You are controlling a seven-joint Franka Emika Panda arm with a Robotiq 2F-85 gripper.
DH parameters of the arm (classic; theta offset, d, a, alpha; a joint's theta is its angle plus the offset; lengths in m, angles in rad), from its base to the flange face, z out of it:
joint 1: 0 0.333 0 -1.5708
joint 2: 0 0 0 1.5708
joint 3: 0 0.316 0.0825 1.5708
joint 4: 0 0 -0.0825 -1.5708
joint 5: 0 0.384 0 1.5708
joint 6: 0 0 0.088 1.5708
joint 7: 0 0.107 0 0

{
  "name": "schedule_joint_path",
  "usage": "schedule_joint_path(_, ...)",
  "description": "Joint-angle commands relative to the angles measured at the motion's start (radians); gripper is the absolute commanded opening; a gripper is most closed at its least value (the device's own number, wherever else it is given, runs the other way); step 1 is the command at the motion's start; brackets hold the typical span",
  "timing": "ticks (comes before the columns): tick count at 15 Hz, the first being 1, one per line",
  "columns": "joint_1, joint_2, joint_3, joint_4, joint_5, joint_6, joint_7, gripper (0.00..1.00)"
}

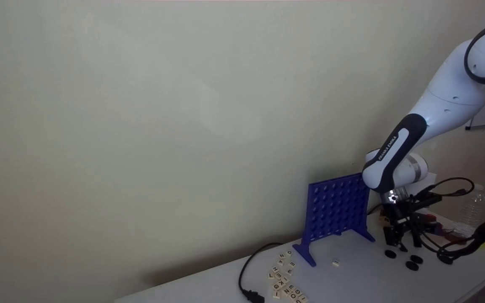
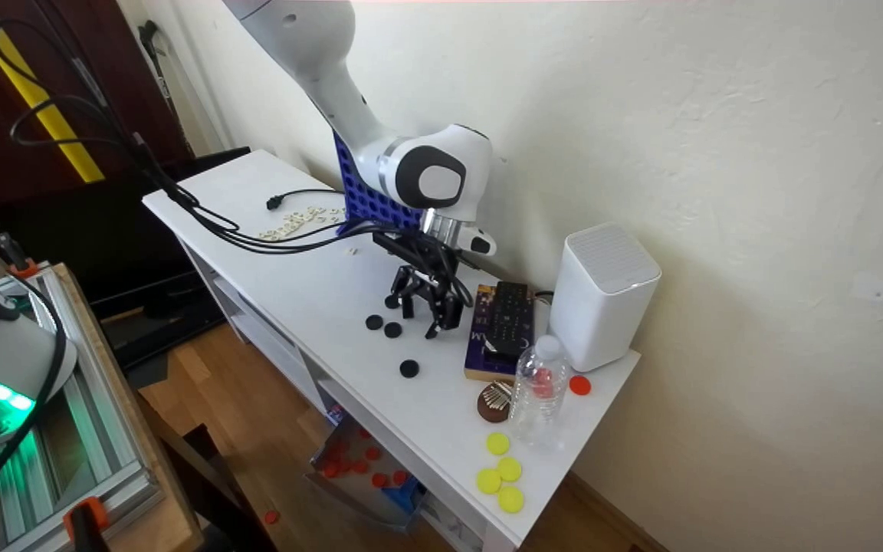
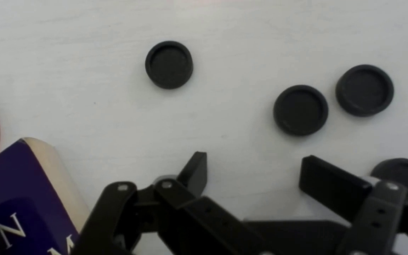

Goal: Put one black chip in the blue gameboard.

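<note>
Table (image 2: 319, 299): white, below gripper (image 3: 253, 166)
Blue gameboard (image 1: 338, 207): upright on table, nr gripper, L of it in an exterior view
White box (image 2: 602, 299): well apart fr. gripper
Gripper: fingers (image 3: 197, 173) apart, table seen btwn
Black chips (image 3: 300, 110): 4 on table nr gripper; wrist view, 3 ahead of fingertips, 1 part hidden by R finger
Letter tiles (image 1: 281, 283): most well apart fr. gripper

in an exterior view: wall (image 1: 162, 126) dim | shadow above tabletop (image 1: 209, 289) | green lamps (image 2: 0, 392) glaring
</note>
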Motion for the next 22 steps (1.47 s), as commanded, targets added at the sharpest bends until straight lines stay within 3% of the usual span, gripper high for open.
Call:
schedule_joint_path(1, 0.009, 0.017, 0.005, -0.002, -0.014, -0.029, 0.01, 1.0)
schedule_joint_path(9, 0.005, 0.016, 0.016, -0.022, 0.001, -0.045, 0.018, 1.0)
schedule_joint_path(15, -0.015, -0.018, 0.04, -0.063, 0.025, -0.128, -0.001, 1.0)
schedule_joint_path(22, -0.041, -0.011, 0.046, -0.048, 0.074, -0.095, 0.024, 1.0)
